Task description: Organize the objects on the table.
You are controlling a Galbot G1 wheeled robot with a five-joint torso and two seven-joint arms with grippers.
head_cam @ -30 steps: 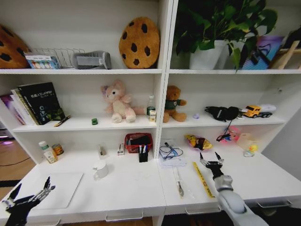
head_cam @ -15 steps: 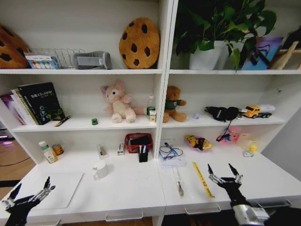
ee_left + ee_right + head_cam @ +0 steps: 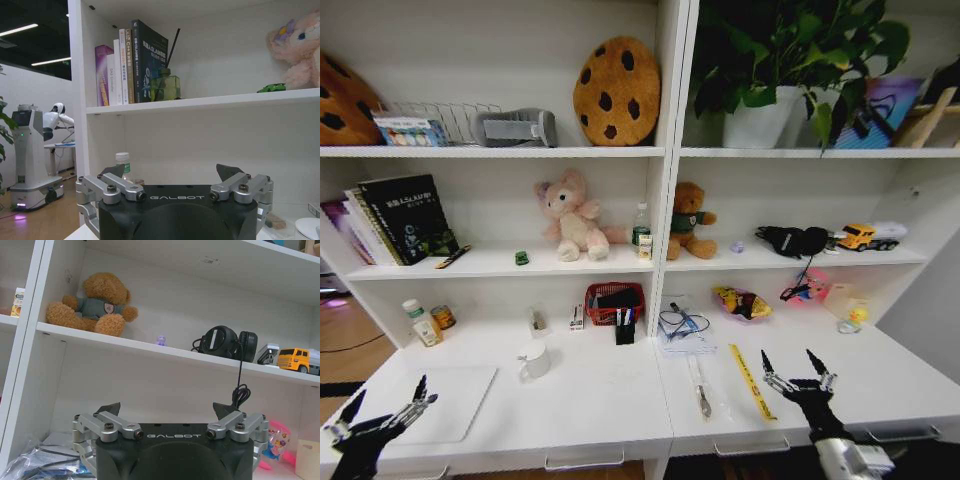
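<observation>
Flat white object (image 3: 445, 400) lies just beside left gripper (image 3: 382, 413), fingers spread.

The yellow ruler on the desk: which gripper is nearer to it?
Right. The right gripper hovers open just beside the yellow ruler; the left gripper is far across the desk, at its left front corner.

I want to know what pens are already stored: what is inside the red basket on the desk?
The red basket holds a dark flat object lying across its top. A black holder of pens stands in front, hiding the basket's lower front. What lies deeper in cannot be seen.
</observation>
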